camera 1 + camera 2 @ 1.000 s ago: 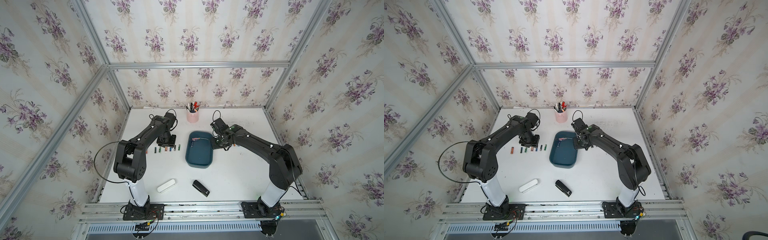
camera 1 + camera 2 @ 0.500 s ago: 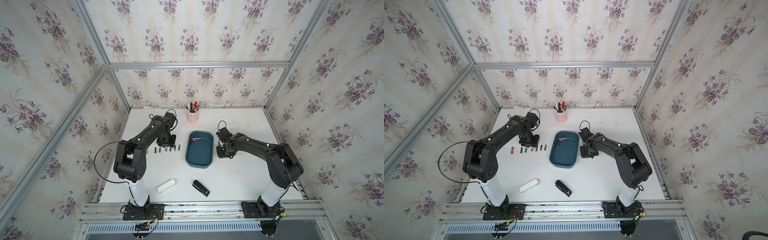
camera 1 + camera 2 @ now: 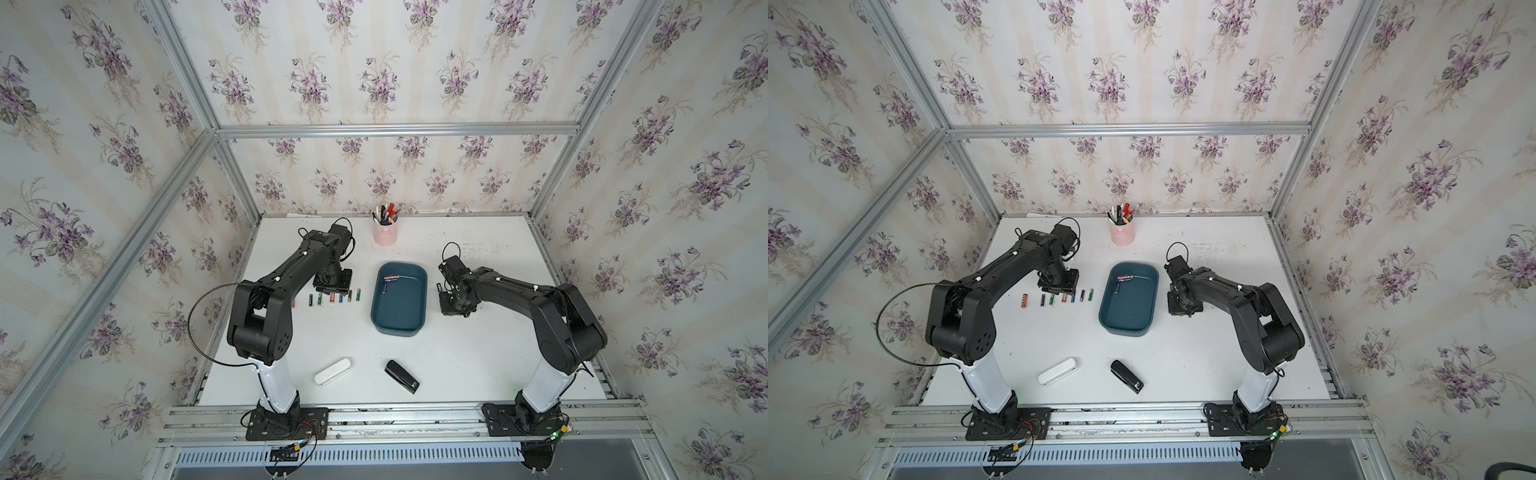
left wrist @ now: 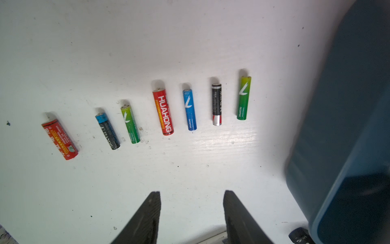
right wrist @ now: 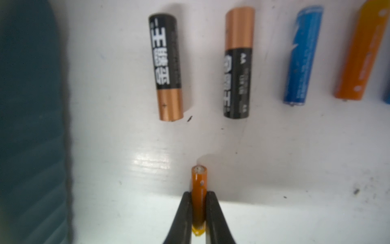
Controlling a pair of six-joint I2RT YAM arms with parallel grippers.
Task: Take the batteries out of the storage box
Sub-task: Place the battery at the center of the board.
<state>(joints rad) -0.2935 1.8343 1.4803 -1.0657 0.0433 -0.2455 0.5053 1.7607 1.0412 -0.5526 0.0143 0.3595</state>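
- White surface point(image 3: 457, 357), floral walls; storage box point(image 3: 397, 331) near its middle.
- Right gripper point(image 5: 199, 192) clamped mid-body on orange battery point(image 5: 199, 177): likely light, rigid, slick, rolls.
- Left gripper point(image 4: 192, 191) apart, empty.

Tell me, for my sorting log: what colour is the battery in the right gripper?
Orange; the battery shows best in the right wrist view.

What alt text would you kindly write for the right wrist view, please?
The right arm's fingers pinch a slim orange battery over the white table. Beyond it, two black-and-copper batteries, a blue battery and a second orange battery lie in a row, spaced apart. A blurred teal box fills one edge.
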